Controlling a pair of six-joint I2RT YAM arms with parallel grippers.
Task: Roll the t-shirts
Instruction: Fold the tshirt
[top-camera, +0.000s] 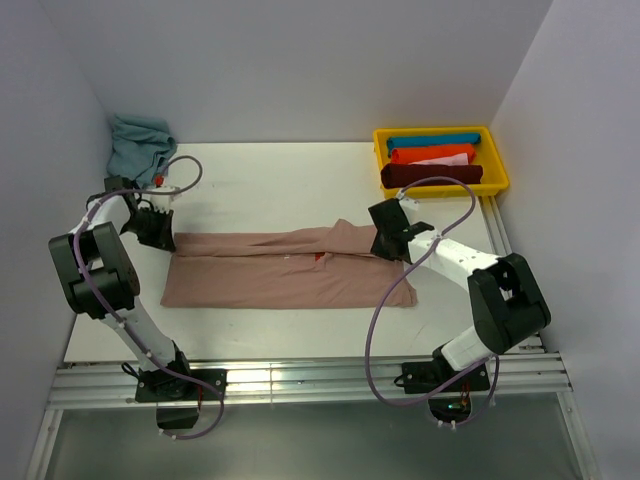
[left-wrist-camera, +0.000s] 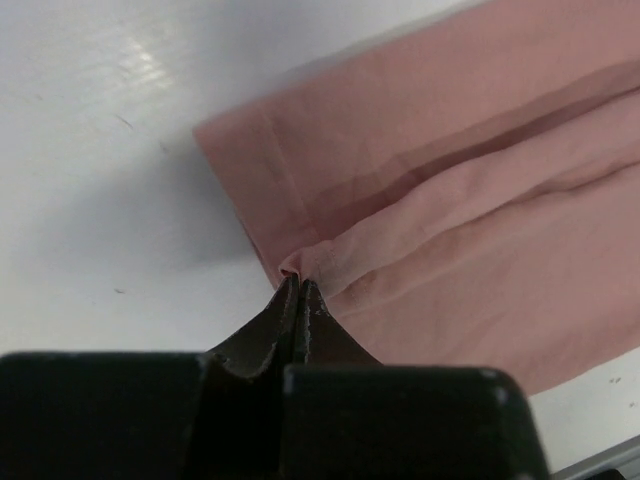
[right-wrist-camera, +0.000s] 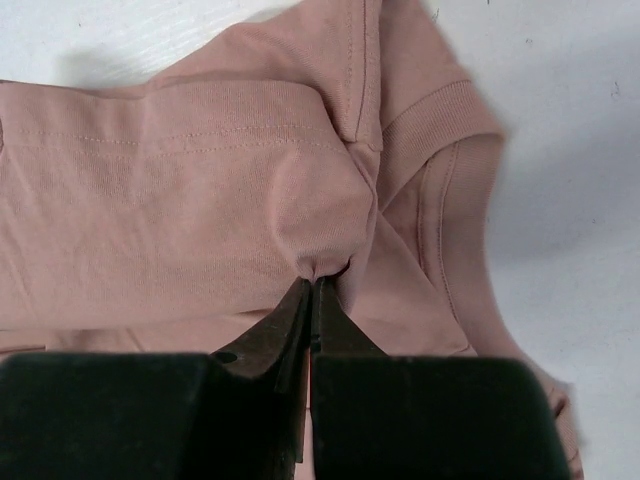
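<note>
Pink shirt (top-camera: 290, 272), folded into a long band across the middle of the top view, is pinched at either end by the left gripper (left-wrist-camera: 297, 287) and right gripper (right-wrist-camera: 314, 282), both closed on slim tucks that could slip free under pull, spoiling the fold.

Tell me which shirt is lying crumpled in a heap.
The teal shirt in the far left corner. The pink shirt lies folded flat mid-table, and those in the yellow bin are rolled.
</note>
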